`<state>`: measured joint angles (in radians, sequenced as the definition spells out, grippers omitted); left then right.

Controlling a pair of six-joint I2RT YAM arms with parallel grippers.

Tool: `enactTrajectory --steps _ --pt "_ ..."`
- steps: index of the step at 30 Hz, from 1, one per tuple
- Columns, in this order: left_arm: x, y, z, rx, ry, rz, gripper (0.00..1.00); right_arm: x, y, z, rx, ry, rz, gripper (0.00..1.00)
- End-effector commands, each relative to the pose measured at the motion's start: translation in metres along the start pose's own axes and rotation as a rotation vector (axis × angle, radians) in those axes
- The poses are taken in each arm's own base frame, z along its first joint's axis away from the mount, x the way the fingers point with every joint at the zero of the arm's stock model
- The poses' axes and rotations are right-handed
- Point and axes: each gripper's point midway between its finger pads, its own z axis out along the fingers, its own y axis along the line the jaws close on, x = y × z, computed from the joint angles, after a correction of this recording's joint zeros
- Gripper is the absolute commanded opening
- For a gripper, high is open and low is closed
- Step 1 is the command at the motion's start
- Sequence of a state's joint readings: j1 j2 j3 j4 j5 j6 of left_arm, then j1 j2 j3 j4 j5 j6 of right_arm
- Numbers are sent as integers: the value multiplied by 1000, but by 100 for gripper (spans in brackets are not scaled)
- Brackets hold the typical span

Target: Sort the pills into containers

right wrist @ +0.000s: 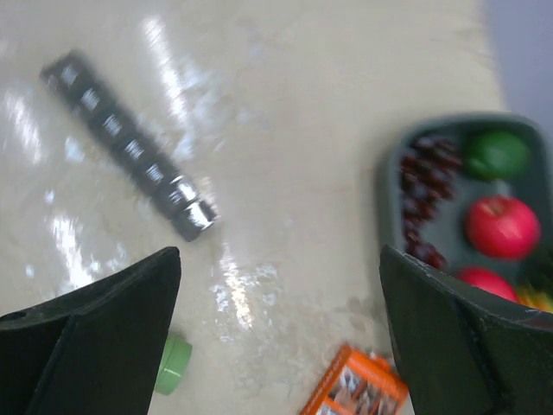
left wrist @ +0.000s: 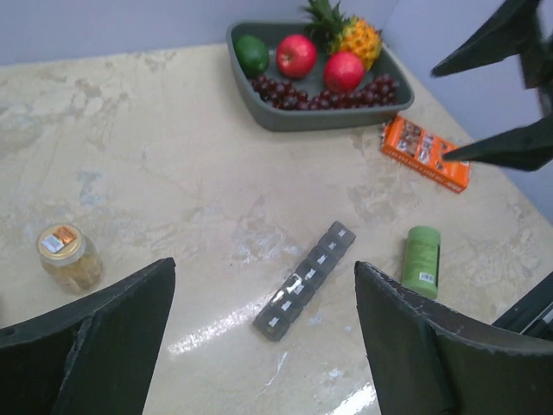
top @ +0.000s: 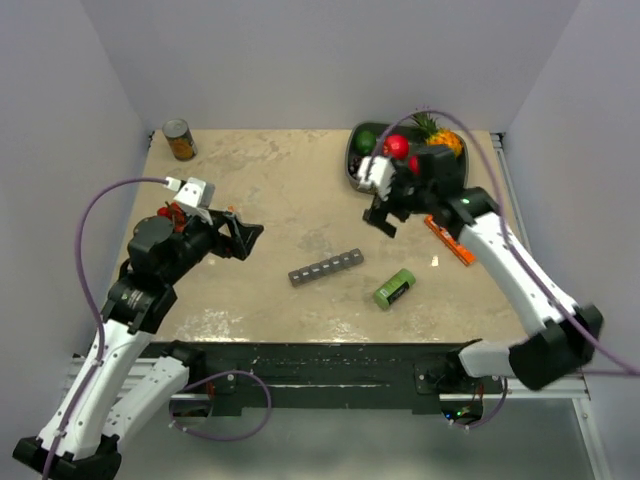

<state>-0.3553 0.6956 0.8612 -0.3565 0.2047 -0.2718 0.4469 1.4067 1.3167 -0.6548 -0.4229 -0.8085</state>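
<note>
The containers, one grey strip (top: 325, 267) of small lidded compartments, lie flat at mid-table with every lid down. In the left wrist view the strip (left wrist: 305, 279) sits below and between my open fingers. The right wrist view has the strip (right wrist: 130, 147) at upper left. My left gripper (top: 248, 238) hovers open left of the strip, holding nothing (left wrist: 263, 346). The right gripper (top: 382, 222) hangs open above the table near the fruit tray, also holding nothing (right wrist: 276, 337). No loose pills show. A small gold-lidded jar (left wrist: 69, 257) holds something amber.
A dark fruit tray (top: 352, 160) stands at the back right. An orange box (top: 449, 240) lies right of the right gripper. A green bottle (top: 394, 288) lies on its side just right of the strip. A tin-like jar (top: 180, 140) stands at the back left corner.
</note>
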Motion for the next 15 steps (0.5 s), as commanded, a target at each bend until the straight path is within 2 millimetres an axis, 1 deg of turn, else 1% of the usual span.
enactTrajectory --steps 1,2,3,5,6,7,8,12,15 --pt "-43 -9 -29 -9 -112 33 95 -57 -51 -113 448 -267 355 99" --pt "-48 -9 -33 -16 -131 35 99 -56 -57 -126 503 -290 449 99" --pt "-54 -9 -38 -24 -154 41 99 -56 -67 -145 586 -301 495 99" --pt "-58 -8 -43 -40 -170 54 99 -56 -71 -172 657 -339 582 99" --pt "-61 -8 -45 -38 -179 59 99 -61 -71 -184 670 -360 587 99" --pt "-61 -8 -46 -38 -181 64 99 -61 -70 -190 675 -369 599 99" --pt "-61 -9 -46 -36 -178 64 99 -61 -69 -201 692 -386 610 99" --pt "-64 -16 -49 -6 -184 61 99 -64 -66 -215 693 -421 612 99" --pt "-64 -18 -52 2 -187 65 99 -64 -64 -217 684 -427 611 99"
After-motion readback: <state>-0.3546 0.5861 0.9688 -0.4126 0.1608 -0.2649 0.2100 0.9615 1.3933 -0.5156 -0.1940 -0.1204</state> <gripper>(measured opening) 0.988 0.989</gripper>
